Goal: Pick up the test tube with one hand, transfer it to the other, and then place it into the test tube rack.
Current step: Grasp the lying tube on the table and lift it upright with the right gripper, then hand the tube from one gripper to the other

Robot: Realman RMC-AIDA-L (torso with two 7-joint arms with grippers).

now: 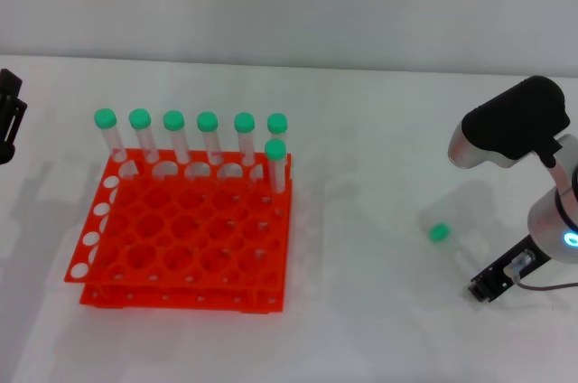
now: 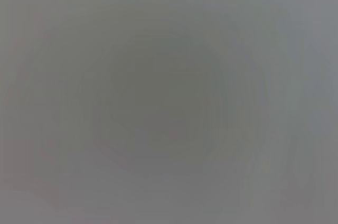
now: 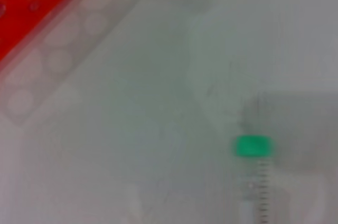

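Observation:
The test tube [image 1: 442,237] lies flat on the white table at the right, its green cap towards the rack. In the right wrist view its cap and graduated clear body [image 3: 252,147] show close up. My right gripper [image 1: 481,290] is low over the table, closing on the tube's body, on a black forearm below the silver arm. The orange test tube rack [image 1: 181,238] stands left of centre with several green-capped tubes upright along its far rows. My left gripper [image 1: 7,121] is at the far left edge, only partly in view. The left wrist view shows only plain grey.
The rack's corner [image 3: 26,7] shows in the right wrist view. The white table [image 1: 361,311] stretches between the rack and the lying tube. A grey wall runs along the table's far edge.

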